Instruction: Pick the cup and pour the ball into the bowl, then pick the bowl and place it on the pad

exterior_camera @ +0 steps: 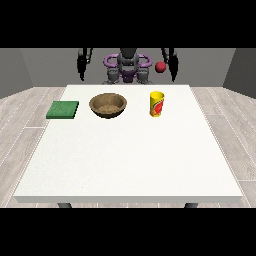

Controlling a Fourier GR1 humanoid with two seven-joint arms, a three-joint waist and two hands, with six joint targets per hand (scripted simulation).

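Cup, yellow with a red mark, stood upright on the white table, well apart from both hands; I could not see inside it. Left of it sat the brown bowl, seemingly empty, with the green pad further left. A red ball hung in the air above the cup. The hand at the view's right and the hand at the view's left hung behind the table; I could not tell their fingers' state.

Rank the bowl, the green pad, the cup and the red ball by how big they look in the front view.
1. Bowl, widest.
2. Green pad, slightly narrower, lying flat.
3. Cup, narrow but upright.
4. Red ball, smallest; it hangs in the air above the cup.
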